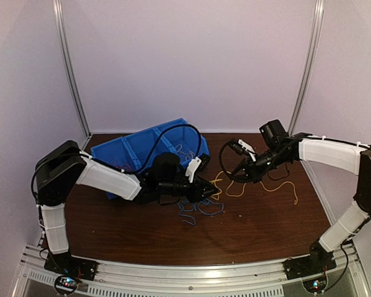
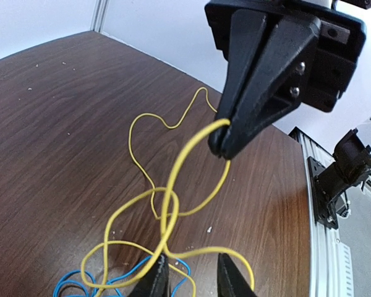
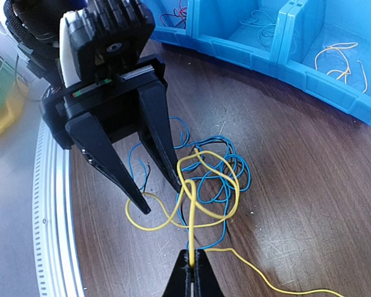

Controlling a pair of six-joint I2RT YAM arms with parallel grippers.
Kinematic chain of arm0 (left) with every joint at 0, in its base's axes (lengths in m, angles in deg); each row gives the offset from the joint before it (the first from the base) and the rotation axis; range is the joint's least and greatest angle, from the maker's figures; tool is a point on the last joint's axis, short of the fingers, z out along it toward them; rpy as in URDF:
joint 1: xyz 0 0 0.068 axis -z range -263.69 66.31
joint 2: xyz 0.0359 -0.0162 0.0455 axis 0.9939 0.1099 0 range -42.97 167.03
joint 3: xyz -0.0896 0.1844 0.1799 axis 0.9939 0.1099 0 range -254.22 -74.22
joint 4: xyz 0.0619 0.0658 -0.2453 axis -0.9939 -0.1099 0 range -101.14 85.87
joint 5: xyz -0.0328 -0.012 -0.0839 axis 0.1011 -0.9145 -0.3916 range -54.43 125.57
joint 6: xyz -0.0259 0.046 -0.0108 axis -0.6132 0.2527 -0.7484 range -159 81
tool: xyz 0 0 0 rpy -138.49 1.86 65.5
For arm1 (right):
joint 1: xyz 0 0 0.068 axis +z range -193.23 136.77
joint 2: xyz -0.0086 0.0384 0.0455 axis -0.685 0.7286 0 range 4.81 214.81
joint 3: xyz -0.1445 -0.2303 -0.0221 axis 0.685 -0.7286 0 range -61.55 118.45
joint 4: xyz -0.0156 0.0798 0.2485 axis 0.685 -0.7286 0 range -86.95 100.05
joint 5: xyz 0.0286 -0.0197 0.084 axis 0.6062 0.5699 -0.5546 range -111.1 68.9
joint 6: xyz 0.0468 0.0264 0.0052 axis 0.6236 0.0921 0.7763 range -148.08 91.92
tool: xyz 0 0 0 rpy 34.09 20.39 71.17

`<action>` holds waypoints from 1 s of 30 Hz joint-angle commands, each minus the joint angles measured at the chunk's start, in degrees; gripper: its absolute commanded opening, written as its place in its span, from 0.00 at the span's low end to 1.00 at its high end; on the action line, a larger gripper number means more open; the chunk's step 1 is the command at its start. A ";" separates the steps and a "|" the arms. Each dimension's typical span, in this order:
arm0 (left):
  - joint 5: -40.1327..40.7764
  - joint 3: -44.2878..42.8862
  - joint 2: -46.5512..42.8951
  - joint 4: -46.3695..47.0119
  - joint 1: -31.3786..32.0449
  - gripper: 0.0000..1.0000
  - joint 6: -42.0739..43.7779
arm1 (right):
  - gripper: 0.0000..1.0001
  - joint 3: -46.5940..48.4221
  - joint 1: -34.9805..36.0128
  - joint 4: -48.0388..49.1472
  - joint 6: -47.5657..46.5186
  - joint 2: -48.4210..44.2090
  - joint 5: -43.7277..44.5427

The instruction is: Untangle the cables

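A yellow cable (image 3: 191, 229) lies looped over a tangle of blue cables (image 3: 248, 174) on the brown table. My right gripper (image 3: 192, 272) is shut on the yellow cable and holds a strand up off the table; it also shows in the left wrist view (image 2: 222, 145) and from above (image 1: 227, 176). My left gripper (image 2: 191, 278) is open, its fingertips down at the table on either side of the yellow cable's (image 2: 172, 182) crossing loops, beside the blue cables (image 2: 74, 286). From above it (image 1: 211, 192) faces the right gripper closely. The yellow tail (image 1: 295, 195) trails right.
A blue divided bin (image 1: 120, 151) lies tipped at the back left; its compartments (image 3: 297, 68) hold more thin yellow and blue wires, and a reddish one at the far end. Blue cables (image 1: 195, 213) spread toward the near side. A metal rail borders the table's right edge (image 2: 318, 204).
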 commanded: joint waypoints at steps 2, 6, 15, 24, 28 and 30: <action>-1.51 6.46 -7.01 5.54 -0.01 0.32 -0.99 | 0.00 0.65 0.34 -1.59 -2.03 -2.77 0.88; -0.10 10.33 -10.94 4.73 -0.19 0.34 0.30 | 0.00 -0.19 0.46 -1.34 -2.27 -3.70 1.14; 4.82 8.63 -8.31 3.60 -1.21 0.54 1.97 | 0.00 -0.55 0.72 -1.34 -2.03 -4.91 0.83; -3.98 4.04 -1.72 11.24 -1.31 0.53 -3.31 | 0.01 -1.23 0.73 -0.82 -1.57 -5.97 1.16; -2.16 1.95 1.33 10.15 -1.89 0.54 -7.04 | 0.01 -1.39 0.83 -0.76 -1.59 -6.24 1.15; -3.11 1.71 3.09 11.86 -2.49 0.53 -9.78 | 0.01 -1.43 0.88 -0.77 -1.57 -6.24 0.99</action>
